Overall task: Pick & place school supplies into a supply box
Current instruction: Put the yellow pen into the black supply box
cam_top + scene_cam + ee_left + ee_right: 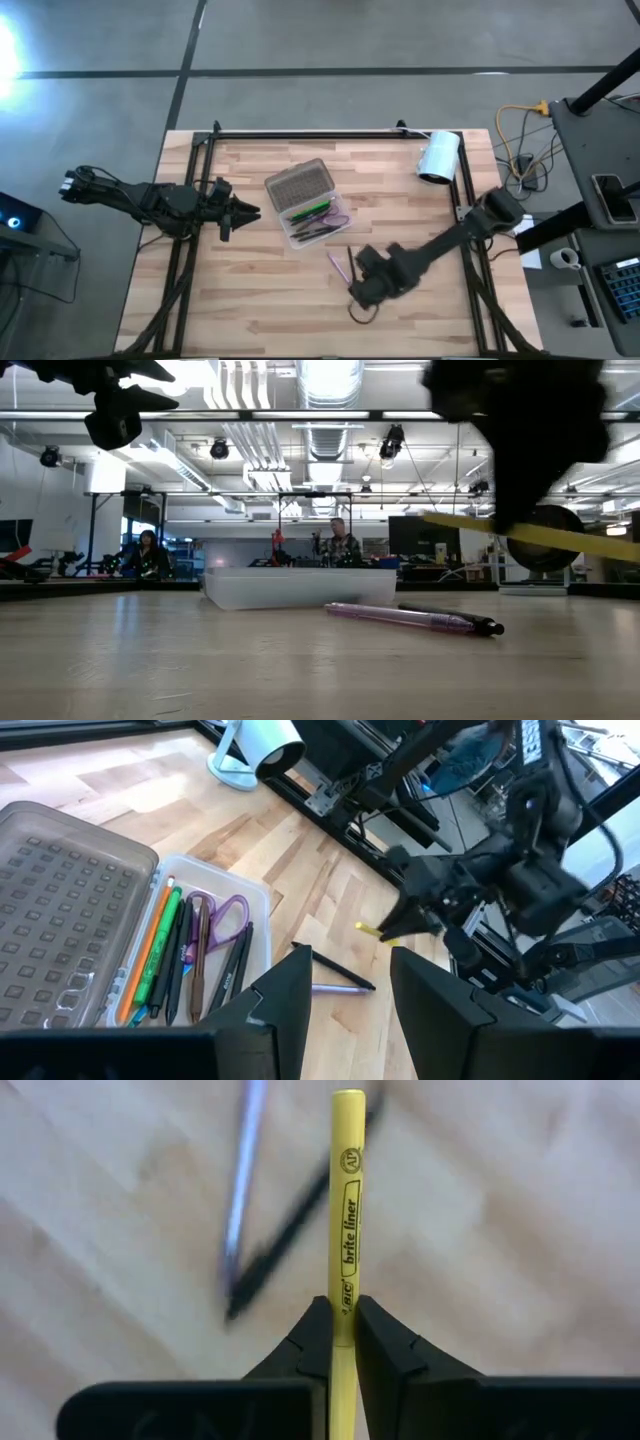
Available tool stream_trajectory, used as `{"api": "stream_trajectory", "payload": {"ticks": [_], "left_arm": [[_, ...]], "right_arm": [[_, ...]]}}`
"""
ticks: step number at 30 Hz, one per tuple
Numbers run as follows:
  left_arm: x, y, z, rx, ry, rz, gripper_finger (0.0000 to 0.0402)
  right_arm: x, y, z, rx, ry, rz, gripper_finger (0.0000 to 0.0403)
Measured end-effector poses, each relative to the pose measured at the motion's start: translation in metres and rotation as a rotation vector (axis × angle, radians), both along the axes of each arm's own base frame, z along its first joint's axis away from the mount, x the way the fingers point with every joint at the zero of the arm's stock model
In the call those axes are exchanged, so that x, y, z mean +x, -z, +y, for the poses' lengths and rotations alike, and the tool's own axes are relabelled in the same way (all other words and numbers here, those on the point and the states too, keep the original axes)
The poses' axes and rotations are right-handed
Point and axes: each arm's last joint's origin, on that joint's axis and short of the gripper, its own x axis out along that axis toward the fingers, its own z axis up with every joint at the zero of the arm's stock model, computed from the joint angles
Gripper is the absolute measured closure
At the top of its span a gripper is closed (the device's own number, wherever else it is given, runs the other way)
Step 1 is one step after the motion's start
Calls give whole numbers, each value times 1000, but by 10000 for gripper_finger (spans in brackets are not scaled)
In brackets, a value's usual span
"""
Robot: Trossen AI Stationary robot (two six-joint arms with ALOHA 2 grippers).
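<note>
Wood-plank surface (250, 310) carries everything, framed by black rails. Left arm (150, 200) waits over the surface's left edge, its gripper (245, 212) just beside the box, fingers (285, 995) spread apart and holding nothing. Right arm (460, 235) reaches in from the right side toward the near middle of the surface; its gripper (362, 290) sits near the front, fingers (315, 1335) clenched on a yellow highlighter (346, 1210), which sticks out straight ahead between them and hangs clear of the surface in the low view (540, 535). Box (310, 205) lies open in the middle of the surface: grey textured half (60, 920) toward the far side, clear tray (255, 900) toward the near side. In the tray: orange and green pens (155, 955), dark pens (232, 965), purple-handled scissors (215, 920), packed side by side. White lamp stands on its base near the far right corner, well apart from the box. On the bare surface between box and right gripper lie a purple pen (400, 616) and a dark pen (340, 970), crossing or touching at one end. People sit at desks in the room far behind.
</note>
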Motion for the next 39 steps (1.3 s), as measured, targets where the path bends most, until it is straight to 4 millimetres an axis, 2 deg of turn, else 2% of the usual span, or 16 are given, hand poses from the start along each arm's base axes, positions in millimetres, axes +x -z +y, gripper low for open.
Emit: {"api": "stream_trajectory", "payload": {"ticks": [6,13,18,23,29,34,39], "left_arm": [[0,0,0,-11,-3,-1,279],[0,-4,0,-46,-5,-45,279],[-3,-14,0,-69,-2,-141,279],[-8,-18,2,-78,-2,-178,279],[-10,-19,2,-80,-2,-193,279],[-10,-19,2,-80,-3,-192,279],[-10,-19,2,-79,-4,-192,279]], "right_arm": [[35,-34,-34,-146,-358,-6,389],[70,-50,-80,-314,-780,93,389],[94,-45,-100,-392,-1037,201,382],[115,-36,-118,-428,-1176,293,374],[138,-19,-132,-409,-1276,385,372],[155,-9,-134,-381,-1338,400,371],[164,-7,-139,-371,-1316,390,367]]}}
